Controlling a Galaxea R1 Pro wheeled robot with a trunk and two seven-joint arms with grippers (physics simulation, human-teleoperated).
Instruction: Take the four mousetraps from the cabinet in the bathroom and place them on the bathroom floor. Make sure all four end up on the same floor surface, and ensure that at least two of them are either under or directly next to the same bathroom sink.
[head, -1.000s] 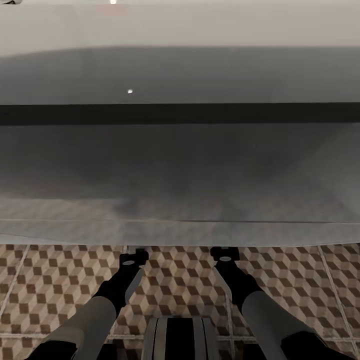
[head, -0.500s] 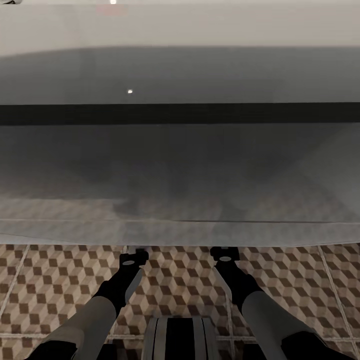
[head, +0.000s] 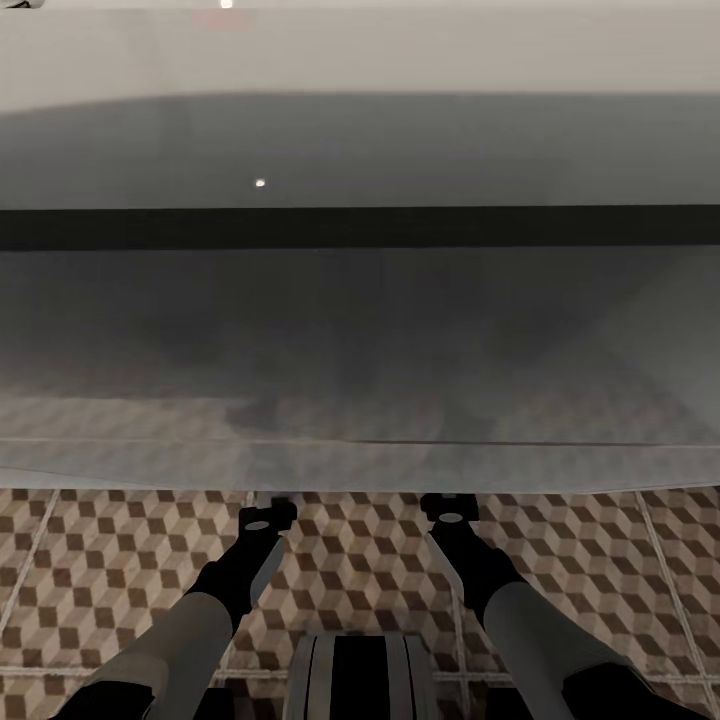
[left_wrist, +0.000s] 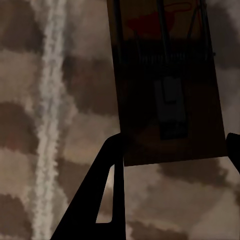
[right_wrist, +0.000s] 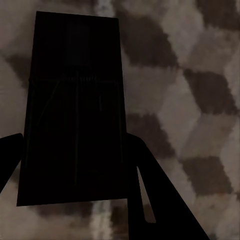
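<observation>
My left gripper (left_wrist: 170, 165) and right gripper (right_wrist: 75, 175) each clasped a mousetrap (left_wrist: 167, 85) above tiles (head: 100, 560); releasing early risked a bounce.

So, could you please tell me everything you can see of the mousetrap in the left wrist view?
The mousetrap is a flat rectangular board that looks like brown wood, with a red mark near its far end. Thin dark wires run along it, a coiled spring crosses it, and a small pale metal plate sits near the middle. It lies lengthwise between the fingers of the left gripper, above the cube-patterned bathroom floor. One finger meets its near corner; whether it rests on the tiles cannot be told.
</observation>
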